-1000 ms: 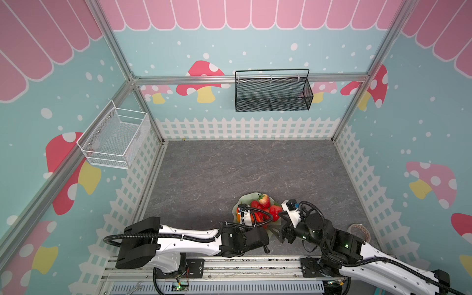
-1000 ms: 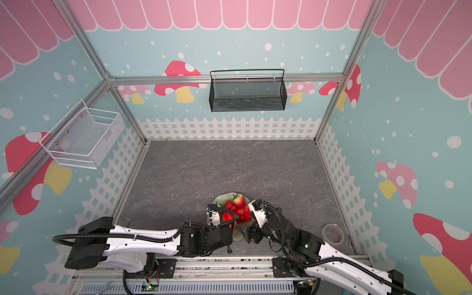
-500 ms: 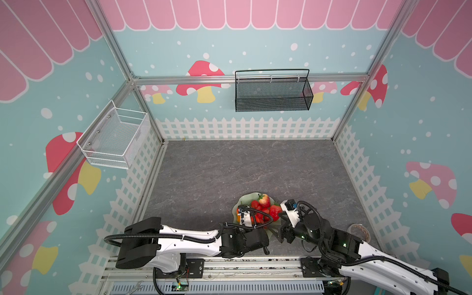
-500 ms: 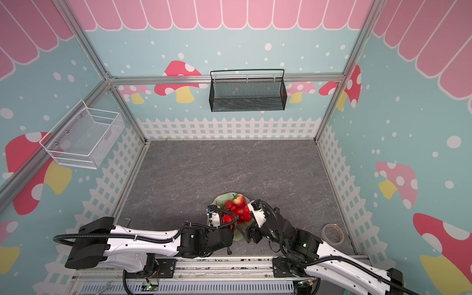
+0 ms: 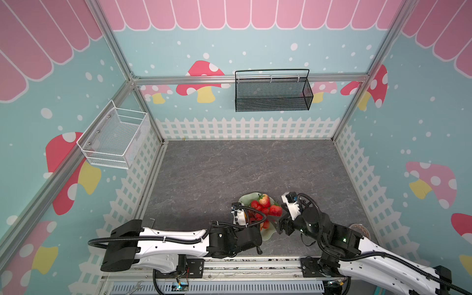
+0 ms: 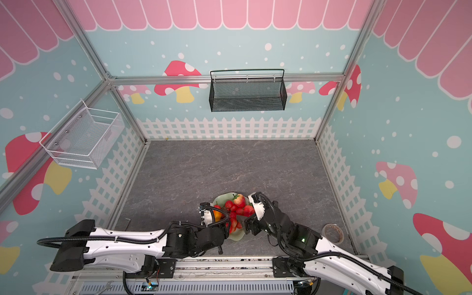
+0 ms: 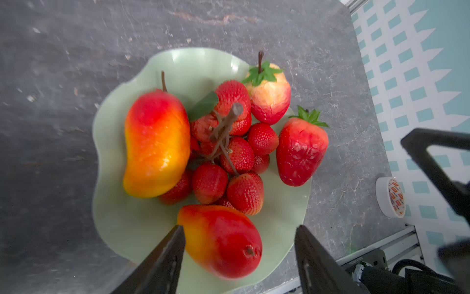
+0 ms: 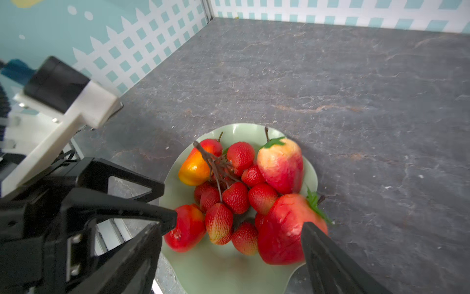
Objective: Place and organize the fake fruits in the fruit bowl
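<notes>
Near the front edge of the grey table (image 5: 229, 166), about midway between left and right, the fruit bowl (image 5: 245, 198) is seen with all five fake fruits (image 5: 263, 207) inside it. Set against the top views of a second ago, both arms are found almost where they were and the heap looks unchanged. The change is in the left gripper (image 7: 238, 227), whose jaws are now spread.

The near mango (image 7: 223, 241) is lying on the dish between them. One finger (image 7: 165, 254) is at its skin and the other is clear of it, so the fruit is judged released, not held. The second mango (image 7: 157, 145) is laid on the left of the bowl and the berry bunch (image 7: 229, 157) is heaped in the middle. One strawberry (image 7: 270, 99) is set at the far rim, and the other strawberry (image 7: 301, 150) at the right rim, seemingly partly over it.

The right gripper (image 8: 231, 226) is likewise held wide open over that right-hand fruit, with nothing gripped. Placing is therefore judged complete. Only withdrawing both arms is left, most likely with the fruit staying at the right rim.
</notes>
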Controlling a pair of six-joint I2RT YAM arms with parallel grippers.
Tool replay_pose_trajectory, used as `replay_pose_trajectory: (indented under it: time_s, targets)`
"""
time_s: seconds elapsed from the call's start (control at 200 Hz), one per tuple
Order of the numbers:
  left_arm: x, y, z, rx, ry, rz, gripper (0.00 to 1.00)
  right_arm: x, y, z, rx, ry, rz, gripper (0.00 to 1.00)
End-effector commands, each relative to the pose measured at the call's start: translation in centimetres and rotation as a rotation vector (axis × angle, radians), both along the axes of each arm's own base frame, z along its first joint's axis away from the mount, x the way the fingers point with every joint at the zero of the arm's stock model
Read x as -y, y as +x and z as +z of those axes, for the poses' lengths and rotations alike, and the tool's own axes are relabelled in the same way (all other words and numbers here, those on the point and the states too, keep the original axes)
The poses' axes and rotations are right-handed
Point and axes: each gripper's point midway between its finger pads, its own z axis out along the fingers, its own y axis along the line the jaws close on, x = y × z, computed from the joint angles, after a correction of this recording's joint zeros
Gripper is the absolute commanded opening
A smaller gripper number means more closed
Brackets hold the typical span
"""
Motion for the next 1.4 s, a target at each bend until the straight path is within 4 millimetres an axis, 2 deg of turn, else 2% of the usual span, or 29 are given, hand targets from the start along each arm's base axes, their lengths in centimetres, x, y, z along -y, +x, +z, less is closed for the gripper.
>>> replay_pose_trajectory:
  time_s: [0.0,0.065,0.15,0.215,0.285,0.405,0.51,0.54,0.56,0.64,0.716,0.786,0.866,0.951,1.011,1.111,1.141,1.251,1.301,1.336,1.396]
  targets:
    - [-2.7,1.4,3.4,0.118,0.051,0.026,0.98,0.7,2.0,2.1,0.037,-0.024,-0.043,0.89]
    - [-3.9,2.3,5.0,0.150,0.053,0.016,1.00,0.7,3.4,2.4,0.032,-0.024,-0.051,0.89]
    - [-6.6,4.4,6.5,0.175,0.052,0.049,1.00,1.3,5.6,2.8,0.026,-0.021,-0.077,0.89]
    - [-9.5,6.3,7.1,0.184,0.073,0.097,1.00,2.4,7.8,3.4,0.009,0.012,-0.102,0.90]
    - [-13.7,8.7,7.4,0.195,0.124,0.185,1.00,4.3,10.3,4.0,-0.010,0.080,-0.141,0.90]
    - [-21.2,12.2,7.1,0.217,0.245,0.383,1.00,10.2,15.1,3.6,-0.049,0.190,-0.304,0.92]
    - [-27.8,14.5,5.3,0.169,0.351,0.557,1.00,16.4,18.9,1.4,-0.081,0.207,-0.501,0.94]
    - [-29.6,15.0,4.9,0.161,0.390,0.612,1.00,18.4,19.5,0.5,-0.074,0.187,-0.576,0.95]
    - [-30.7,15.2,4.7,0.165,0.423,0.644,1.00,19.8,19.9,-0.1,-0.061,0.164,-0.634,1.00]
    - [-33.6,16.1,4.3,0.241,0.585,0.737,1.00,24.6,20.1,-1.8,0.044,0.039,-0.862,0.98]
    - [-34.5,16.8,4.0,0.335,0.664,0.768,1.00,26.5,19.1,-2.1,0.196,-0.053,-0.931,0.98]
    - [-34.5,17.7,2.9,0.406,0.632,0.761,1.00,27.2,18.2,-2.2,0.301,-0.100,-0.960,0.98]
    - [-33.7,18.9,0.9,0.501,0.558,0.701,1.00,27.4,18.1,-3.1,0.358,-0.162,-0.944,0.98]
    - [-32.0,20.4,1.7,0.615,0.578,0.587,1.00,27.7,18.8,-4.9,0.326,-0.173,-0.958,0.98]
    - [-32.2,21.2,1.4,0.616,0.590,0.581,1.00,27.4,18.9,-5.4,0.353,-0.165,-0.942,0.98]
    - [-32.1,22.3,-0.5,0.669,0.546,0.547,1.00,27.5,18.3,-5.6,0.416,-0.170,-0.957,0.98]
    - [-31.9,22.4,-0.4,0.691,0.559,0.539,1.00,27.2,18.3,-5.5,0.425,-0.176,-0.940,0.98]
    - [-32.1,23.1,-1.1,0.600,0.556,0.524,1.00,24.8,18.5,-5.4,0.477,-0.208,-0.825,0.98]
    - [-32.2,23.9,-1.1,0.583,0.593,0.537,1.00,23.8,19.1,-6.1,0.472,-0.234,-0.777,0.98]
    - [-32.0,24.1,-2.0,0.511,0.604,0.507,1.00,23.3,19.5,-6.5,0.488,-0.245,-0.753,0.98]
    - [-32.3,24.4,-1.7,0.540,0.587,0.513,1.00,22.5,19.8,-7.0,0.460,-0.289,-0.735,0.98]
